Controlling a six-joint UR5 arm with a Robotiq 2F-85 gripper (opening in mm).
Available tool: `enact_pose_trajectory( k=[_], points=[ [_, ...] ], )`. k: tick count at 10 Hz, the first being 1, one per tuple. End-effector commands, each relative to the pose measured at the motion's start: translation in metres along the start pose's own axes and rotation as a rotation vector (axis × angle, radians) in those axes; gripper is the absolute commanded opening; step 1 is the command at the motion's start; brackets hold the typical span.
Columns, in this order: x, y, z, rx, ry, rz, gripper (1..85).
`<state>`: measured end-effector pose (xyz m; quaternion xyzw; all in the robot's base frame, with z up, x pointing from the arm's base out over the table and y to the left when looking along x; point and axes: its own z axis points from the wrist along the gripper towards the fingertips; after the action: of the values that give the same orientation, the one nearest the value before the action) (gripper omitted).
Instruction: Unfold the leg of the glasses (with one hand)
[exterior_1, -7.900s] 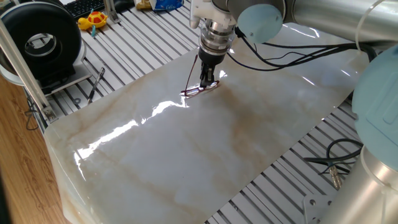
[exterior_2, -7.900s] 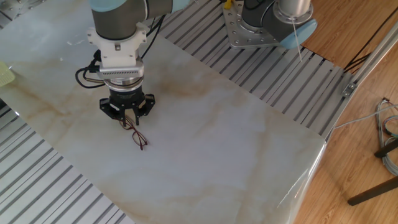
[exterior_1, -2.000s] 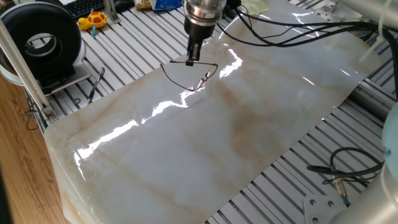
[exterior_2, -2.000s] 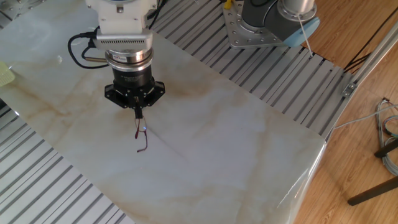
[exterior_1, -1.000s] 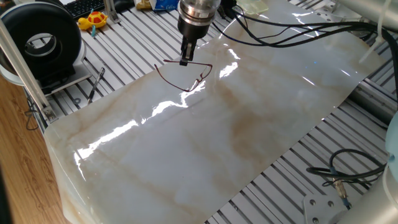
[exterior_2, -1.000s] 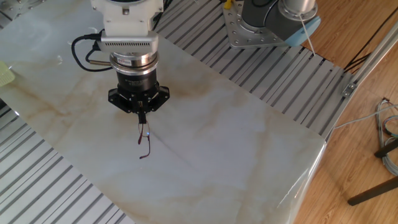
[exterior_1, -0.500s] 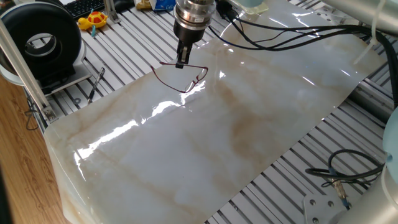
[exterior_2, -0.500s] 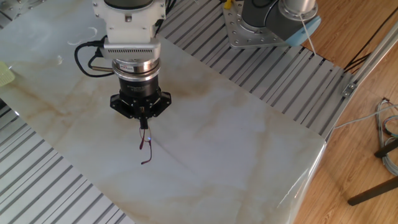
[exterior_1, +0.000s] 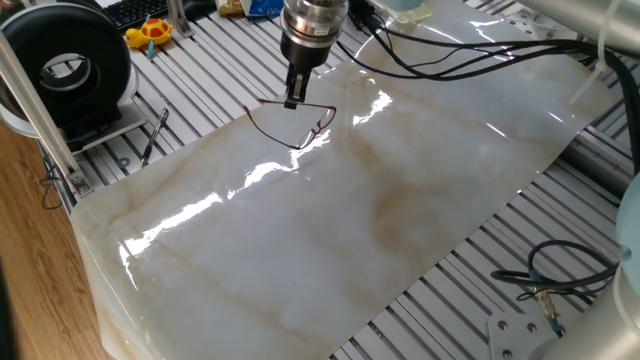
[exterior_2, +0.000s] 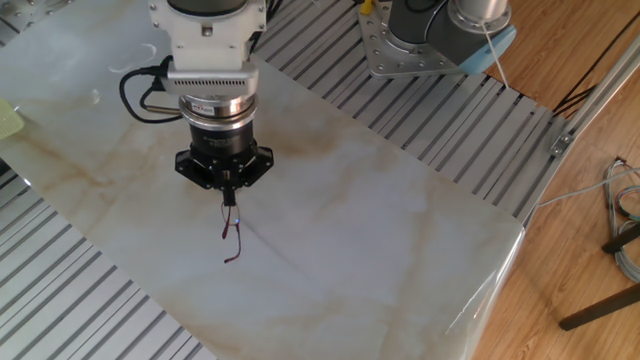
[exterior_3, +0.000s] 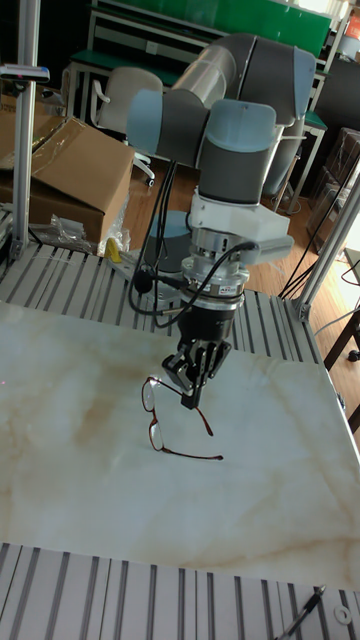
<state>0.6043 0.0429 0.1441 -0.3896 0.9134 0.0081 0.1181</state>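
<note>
The glasses are thin, dark reddish wire, and hang above the marble tabletop near its far edge. My black gripper points down just left of the lenses, shut on one slim leg. That leg is swung out from the front. The other leg is stretched out above the table. From the opposite side the glasses hang just below the gripper. In the tall view the gripper pinches the leg to the right of the lenses.
A black round device and a black pen-like tool sit on the slatted bench at left, with a yellow toy behind. Loose cables lie at lower right. A cardboard box stands behind the table.
Over the last second the gripper has risen with the leg, lifting the glasses off the table. Since half a second ago almost nothing has moved.
</note>
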Motion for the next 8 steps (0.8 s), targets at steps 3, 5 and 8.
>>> enact_pose_trajectory(
  k=[3, 5, 8],
  points=[
    [0.003, -0.006, 0.002, -0.008, -0.059, -0.026, 1.3],
    [0.010, -0.009, 0.004, -0.008, -0.067, -0.036, 1.3],
    [0.022, -0.014, 0.009, -0.002, -0.072, -0.048, 1.3]
  ],
)
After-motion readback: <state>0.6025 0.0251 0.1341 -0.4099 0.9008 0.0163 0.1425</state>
